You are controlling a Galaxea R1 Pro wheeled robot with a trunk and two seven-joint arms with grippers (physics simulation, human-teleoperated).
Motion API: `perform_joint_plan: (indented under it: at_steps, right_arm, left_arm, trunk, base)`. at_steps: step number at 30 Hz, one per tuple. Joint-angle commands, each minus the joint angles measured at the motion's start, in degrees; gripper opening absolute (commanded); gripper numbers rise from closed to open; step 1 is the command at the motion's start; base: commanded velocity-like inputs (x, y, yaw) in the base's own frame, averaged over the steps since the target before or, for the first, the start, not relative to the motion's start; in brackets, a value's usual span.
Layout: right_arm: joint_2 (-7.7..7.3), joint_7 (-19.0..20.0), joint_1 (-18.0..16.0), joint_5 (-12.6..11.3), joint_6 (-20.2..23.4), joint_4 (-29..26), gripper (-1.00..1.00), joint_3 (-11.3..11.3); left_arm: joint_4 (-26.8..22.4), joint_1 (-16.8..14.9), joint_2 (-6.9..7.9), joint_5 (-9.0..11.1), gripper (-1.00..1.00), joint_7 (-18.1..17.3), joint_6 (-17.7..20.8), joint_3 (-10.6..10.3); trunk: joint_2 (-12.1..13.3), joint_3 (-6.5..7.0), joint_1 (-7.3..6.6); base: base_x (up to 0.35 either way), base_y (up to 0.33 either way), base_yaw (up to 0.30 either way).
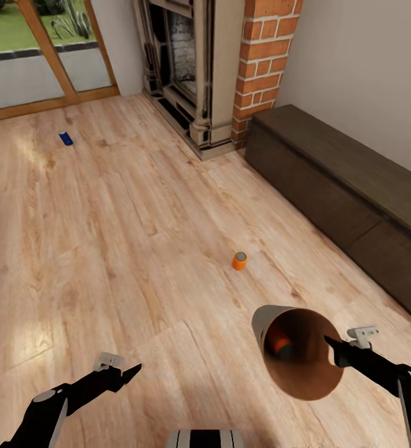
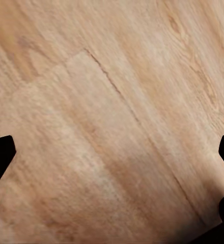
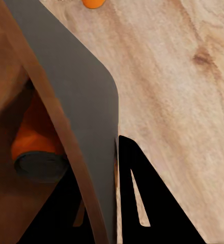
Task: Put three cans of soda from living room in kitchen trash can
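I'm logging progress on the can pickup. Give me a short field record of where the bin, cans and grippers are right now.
bin: held tilted by the right gripper at its rim
can in bin: one orange can inside
can on floor: orange can upright, ahead of the bin
blue can: lying on the floor near the glass doors
left gripper: open, empty, over the wood floor

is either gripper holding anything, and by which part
The right gripper holds the grey tapered bin with copper-brown inside by its rim, an orange can inside. The left gripper is open, empty.
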Motion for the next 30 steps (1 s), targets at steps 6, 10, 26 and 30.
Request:
perform_joint_plan:
  at_steps: [6,10,26,30]
  right_arm:
    - [-0.38,4.0,0.2,-3.2,-1.1,3.8,-1.0,-2.6]
    - [-0.51,4.4,0.2,-3.4,-2.0,4.2,-1.0,-2.9]
    - [-0.2,4.6,0.2,-3.4,-8.5,6.3,-1.0,-3.1]
    - [-0.21,4.6,0.2,-3.5,-11.1,6.7,-1.0,-3.1]
  left_arm:
    - [0.0,0.0,0.0,0.0,1.0,0.0,-0.1,0.0]
    - [0.0,0.0,0.0,0.1,1.0,0.0,-0.1,0.0]
    - [0.7,0.0,-0.07,-0.2,1.0,0.2,-0.8,0.0]
    - [0.7,0.0,-0.09,-0.2,1.0,0.3,-1.0,0.0]
  trunk:
    - [0.0,0.22,0.0]
    - [0.0,0.38,0.0]
    - [0.0,0.97,0.0]
    - [0.0,0.99,0.0]
  base:
    - [0.091,0.289,-0.223]
    - [0.236,0.139,-0.241]
    - [0.29,0.098,-0.223]
    - [0.286,0.004,-0.04]
